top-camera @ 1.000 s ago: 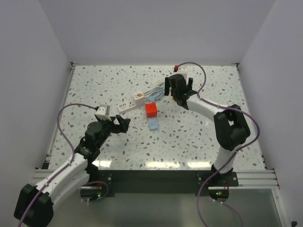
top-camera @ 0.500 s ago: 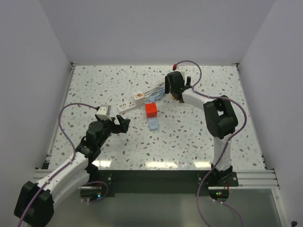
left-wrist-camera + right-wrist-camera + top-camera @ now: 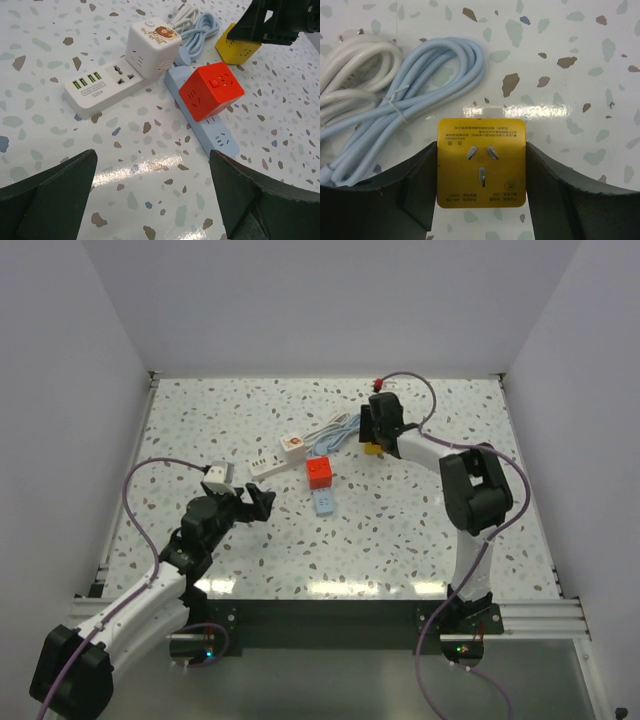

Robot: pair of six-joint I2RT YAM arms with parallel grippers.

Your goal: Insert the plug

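Right jaws shifted rightward, clamping one yellow cube (image 3: 481, 162) of three.

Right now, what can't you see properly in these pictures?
Yellow plug cube, right wrist view: the right pincer hides its sides; squeezing or not, unclear.
Blue power strip, left wrist view: red cube covers part.
Blue cable, right wrist view: cut off at the left edge.

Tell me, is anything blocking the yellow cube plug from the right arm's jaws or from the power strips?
Nothing lies between the jaws and the yellow cube plug; they clasp it. Toward the white power strip lie coiled light-blue and white cables. The red cube occupies part of the light-blue strip.
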